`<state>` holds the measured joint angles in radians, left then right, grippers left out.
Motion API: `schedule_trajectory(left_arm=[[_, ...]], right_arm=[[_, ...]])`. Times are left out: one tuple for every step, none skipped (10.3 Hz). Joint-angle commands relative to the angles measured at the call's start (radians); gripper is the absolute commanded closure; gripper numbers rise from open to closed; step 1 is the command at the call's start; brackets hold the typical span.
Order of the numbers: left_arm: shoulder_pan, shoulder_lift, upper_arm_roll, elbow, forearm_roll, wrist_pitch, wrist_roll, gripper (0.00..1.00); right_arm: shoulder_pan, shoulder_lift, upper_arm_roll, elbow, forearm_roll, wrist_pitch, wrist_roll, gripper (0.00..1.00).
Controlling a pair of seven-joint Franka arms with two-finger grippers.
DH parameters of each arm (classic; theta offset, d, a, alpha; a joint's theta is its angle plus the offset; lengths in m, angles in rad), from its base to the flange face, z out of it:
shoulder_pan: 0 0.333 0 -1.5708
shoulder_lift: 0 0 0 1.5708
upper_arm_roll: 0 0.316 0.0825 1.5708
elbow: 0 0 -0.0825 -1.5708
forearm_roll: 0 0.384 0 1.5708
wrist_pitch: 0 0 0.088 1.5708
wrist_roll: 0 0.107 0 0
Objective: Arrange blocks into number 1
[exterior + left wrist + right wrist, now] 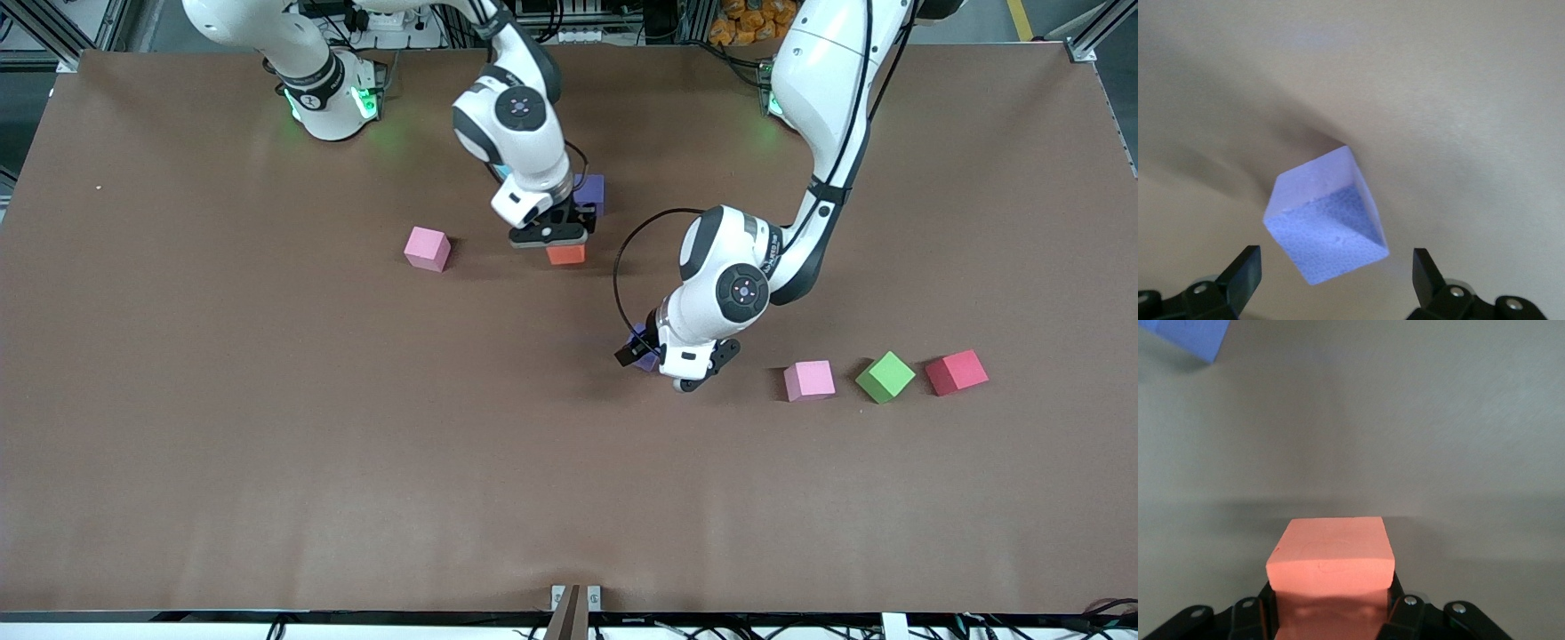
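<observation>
Orange block pinched in right tool, purple block below left tool's spread fingers.

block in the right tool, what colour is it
Orange foam cube; clearest in the right wrist view.

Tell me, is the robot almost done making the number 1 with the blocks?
Not nearly. No blocks are lined up yet. The right gripper is shut on the orange block, close to one purple block. The left gripper is open above the other purple block. Both pink blocks sit far apart, untouched.
</observation>
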<state>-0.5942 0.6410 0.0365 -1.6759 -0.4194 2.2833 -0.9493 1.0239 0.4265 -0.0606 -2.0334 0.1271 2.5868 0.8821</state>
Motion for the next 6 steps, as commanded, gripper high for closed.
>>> schedule_trajectory(left_arm=[[-0.007,0.028,0.016,0.021,-0.025,-0.021,-0.014,0.0],[-0.006,0.029,0.016,0.019,-0.027,-0.033,-0.016,0.0],[-0.006,0.031,0.023,0.021,-0.025,-0.048,-0.032,0.0],[-0.004,0.031,0.028,0.022,-0.025,-0.05,-0.034,0.0],[-0.003,0.035,0.028,0.024,-0.025,-0.05,-0.034,0.0],[-0.002,0.042,0.028,0.025,-0.027,-0.048,-0.034,0.0]], right_arm=[[0.042,0.08,-0.008,0.071,-0.003,0.004,0.058,0.5],[0.047,0.083,-0.008,0.073,-0.003,0.004,0.058,0.5],[0.05,0.083,-0.008,0.073,-0.003,0.004,0.058,0.48],[0.067,0.087,-0.008,0.071,-0.003,0.004,0.058,0.47],[0.074,0.092,-0.008,0.071,-0.003,0.004,0.06,0.45],[0.079,0.09,-0.008,0.067,-0.004,0.003,0.06,0.45]])
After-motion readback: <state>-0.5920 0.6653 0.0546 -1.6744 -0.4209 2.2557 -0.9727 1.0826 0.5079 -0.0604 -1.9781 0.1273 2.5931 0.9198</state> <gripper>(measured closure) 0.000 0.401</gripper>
